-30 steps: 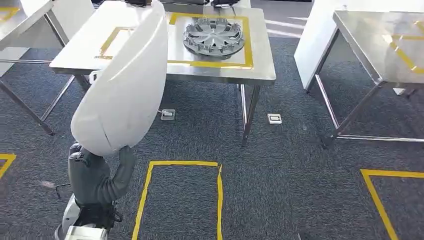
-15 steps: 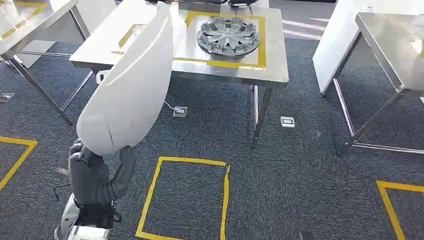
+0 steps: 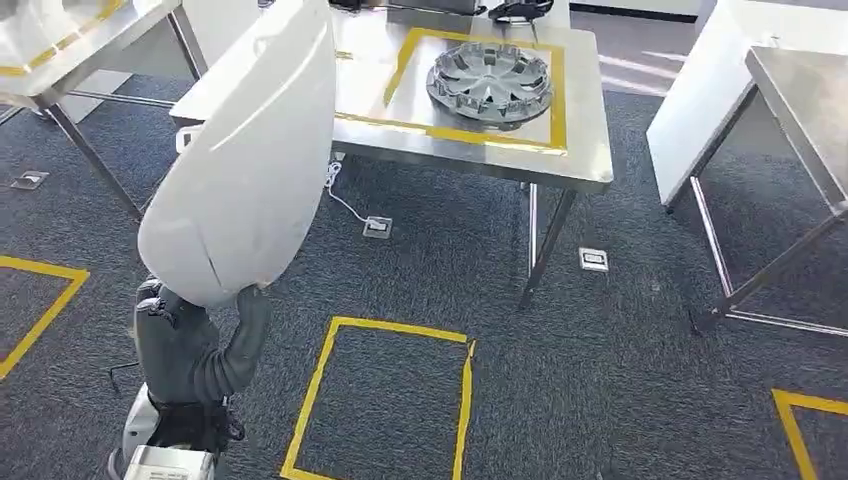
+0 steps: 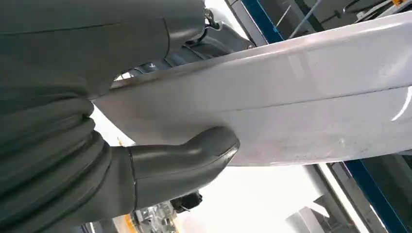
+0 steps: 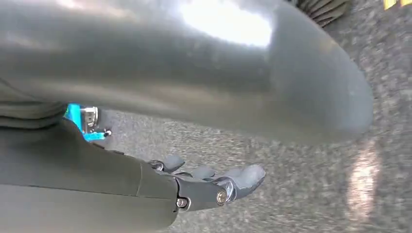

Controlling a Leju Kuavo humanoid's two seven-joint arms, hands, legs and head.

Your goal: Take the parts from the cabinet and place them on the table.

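Observation:
A large white curved panel point(image 3: 245, 160) stands upright in front of me, and my left hand point(image 3: 195, 345) grips its lower end from below. In the left wrist view the thumb point(image 4: 194, 155) presses against the panel point(image 4: 301, 111). Ahead stands a steel table point(image 3: 450, 160) with a yellow taped frame, and a silver wheel cover point(image 3: 490, 80) lies inside it. My right hand point(image 5: 209, 187) hangs over the grey carpet with its fingers spread and nothing in them.
Another steel table point(image 3: 60, 40) stands at the far left and a third point(image 3: 800, 90) at the right. A yellow taped rectangle point(image 3: 390, 400) marks the carpet before me. Floor sockets point(image 3: 377, 227) point(image 3: 593, 259) and a white cable lie under the middle table.
The whole picture has shifted: the camera moved, and the table with the wheel cover now sits further right and lower. My left hand still holds the white panel.

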